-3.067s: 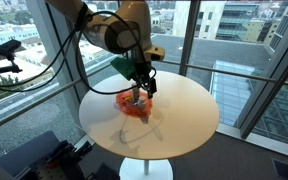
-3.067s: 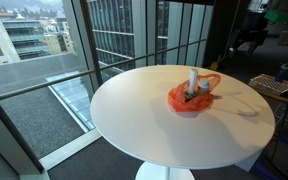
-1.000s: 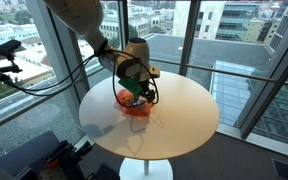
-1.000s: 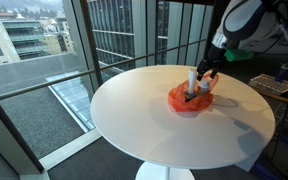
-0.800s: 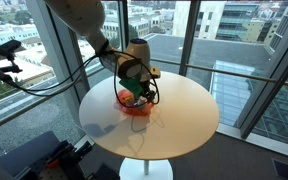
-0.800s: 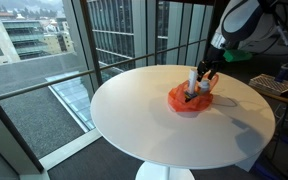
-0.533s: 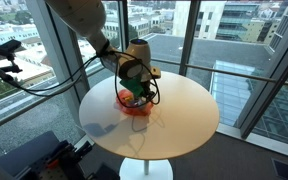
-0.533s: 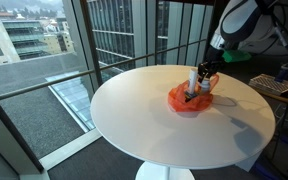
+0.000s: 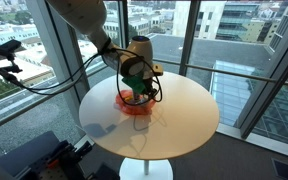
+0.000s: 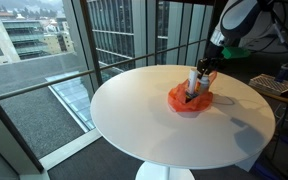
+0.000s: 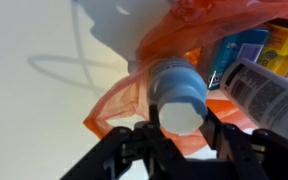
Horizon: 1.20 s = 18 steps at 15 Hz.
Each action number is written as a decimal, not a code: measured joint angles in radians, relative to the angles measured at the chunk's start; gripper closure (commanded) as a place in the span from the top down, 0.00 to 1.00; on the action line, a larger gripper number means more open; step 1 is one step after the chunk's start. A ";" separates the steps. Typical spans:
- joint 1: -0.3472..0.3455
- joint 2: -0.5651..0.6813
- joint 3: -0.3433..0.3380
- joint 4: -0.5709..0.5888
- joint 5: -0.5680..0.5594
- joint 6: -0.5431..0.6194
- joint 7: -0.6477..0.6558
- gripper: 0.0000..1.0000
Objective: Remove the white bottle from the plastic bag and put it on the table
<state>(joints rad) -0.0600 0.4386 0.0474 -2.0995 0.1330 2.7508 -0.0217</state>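
Observation:
An orange plastic bag (image 10: 188,100) lies on the round white table (image 10: 144,120), right of its middle. The white bottle (image 10: 193,80) stands upright in it. My gripper (image 10: 200,74) comes down from above and is shut on the bottle's upper part. In the wrist view the bottle (image 11: 178,88) shows its pale blue-white top between my two black fingers (image 11: 147,133), the gripper (image 11: 180,120) pressed on both sides, with the bag (image 11: 124,104) around it. In an exterior view my gripper (image 9: 134,90) hides most of the bottle above the bag (image 9: 135,107).
Inside the bag lie a grey printed tube (image 11: 268,100) and a blue and yellow packet (image 11: 246,45). Glass walls surround the table (image 9: 184,115). A camera on a stand (image 9: 4,50) is at one side, a desk (image 10: 274,85) at another.
The jaws have shut on the bottle's top. The arm has moved down and sideways, and the bottle still stands in the bag.

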 measured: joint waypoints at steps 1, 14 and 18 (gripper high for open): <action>-0.003 -0.007 0.003 0.002 0.005 -0.003 0.000 0.19; -0.023 -0.155 0.023 -0.001 0.127 -0.206 -0.005 0.19; -0.022 -0.207 0.000 -0.027 0.112 -0.240 -0.026 0.19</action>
<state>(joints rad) -0.0820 0.2318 0.0473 -2.1262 0.2446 2.5105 -0.0482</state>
